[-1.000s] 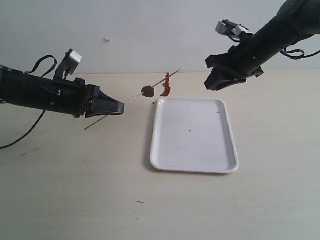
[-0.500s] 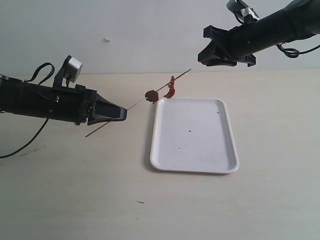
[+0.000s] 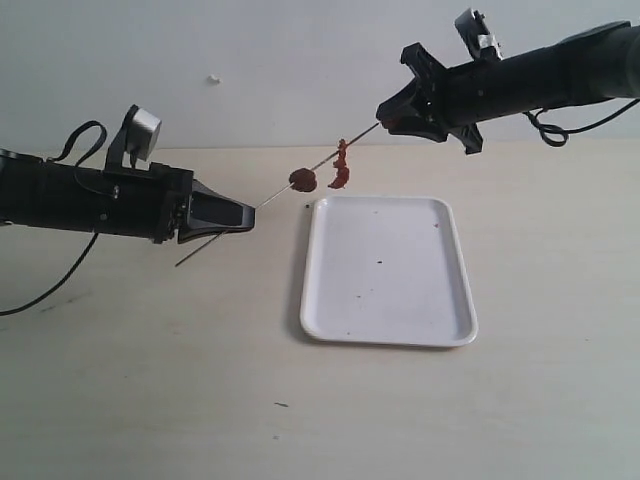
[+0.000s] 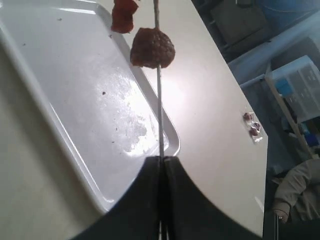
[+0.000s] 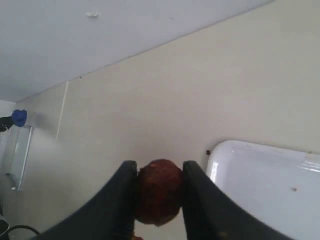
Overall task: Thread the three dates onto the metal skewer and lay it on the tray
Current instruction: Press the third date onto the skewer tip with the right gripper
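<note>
My left gripper (image 3: 243, 213) is shut on the metal skewer (image 3: 275, 193), which slants up to the right over the table. Two dates are threaded on it: a round dark one (image 3: 303, 180) (image 4: 152, 48) and a torn red one (image 3: 341, 170) (image 4: 123, 15). My right gripper (image 3: 383, 117) is shut on the third date (image 5: 159, 191) and sits at the skewer's far tip. The white tray (image 3: 388, 270) (image 4: 65, 85) (image 5: 265, 180) lies flat on the table below the skewer, with nothing but crumbs on it.
The pale table (image 3: 150, 380) spreads around the tray, with a white wall behind. A black cable (image 3: 40, 280) trails from the left arm. In the left wrist view a small wrapped item (image 4: 252, 126) lies near the table's edge.
The right arm has risen and swung left, bringing its date to the skewer's far tip. The left gripper has held the skewer almost still, tilting it slightly.
</note>
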{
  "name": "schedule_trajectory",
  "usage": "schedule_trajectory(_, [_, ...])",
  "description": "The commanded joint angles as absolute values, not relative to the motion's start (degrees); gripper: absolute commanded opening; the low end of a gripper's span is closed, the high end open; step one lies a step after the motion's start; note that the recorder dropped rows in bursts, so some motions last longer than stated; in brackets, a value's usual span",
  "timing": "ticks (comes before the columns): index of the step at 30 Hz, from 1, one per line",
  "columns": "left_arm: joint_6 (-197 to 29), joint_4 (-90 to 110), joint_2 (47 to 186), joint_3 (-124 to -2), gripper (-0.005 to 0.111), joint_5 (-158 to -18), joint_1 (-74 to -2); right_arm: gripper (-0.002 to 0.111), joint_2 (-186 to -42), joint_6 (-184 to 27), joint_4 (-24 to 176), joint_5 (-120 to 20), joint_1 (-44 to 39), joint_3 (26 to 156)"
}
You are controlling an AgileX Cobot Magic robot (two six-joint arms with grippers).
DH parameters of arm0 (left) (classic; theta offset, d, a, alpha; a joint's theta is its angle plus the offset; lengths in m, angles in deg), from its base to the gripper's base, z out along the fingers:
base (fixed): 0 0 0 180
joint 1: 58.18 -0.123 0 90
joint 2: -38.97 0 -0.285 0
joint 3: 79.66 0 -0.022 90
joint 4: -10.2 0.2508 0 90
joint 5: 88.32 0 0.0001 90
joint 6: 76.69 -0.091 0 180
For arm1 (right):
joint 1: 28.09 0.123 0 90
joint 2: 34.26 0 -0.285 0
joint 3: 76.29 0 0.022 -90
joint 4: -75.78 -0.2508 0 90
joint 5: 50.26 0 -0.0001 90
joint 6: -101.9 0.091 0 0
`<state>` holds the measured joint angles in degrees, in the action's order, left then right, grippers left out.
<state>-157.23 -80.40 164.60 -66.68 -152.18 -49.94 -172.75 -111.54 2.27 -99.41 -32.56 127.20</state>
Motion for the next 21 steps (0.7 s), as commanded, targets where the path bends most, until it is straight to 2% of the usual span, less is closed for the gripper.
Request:
schedule_trajectory(1, [-157.9, -81.7, 164.2, -66.5, 0.0, -153.1, -50.1, 0.031, -173.4, -113.1, -1.1, -99.9, -32.7, 127.4])
schedule_trajectory(21, [-158.3, -82.3, 164.2, -66.5, 0.0, -154.6, -50.1, 0.031, -173.4, -118.9, -5.3, -96.8, -32.7, 127.4])
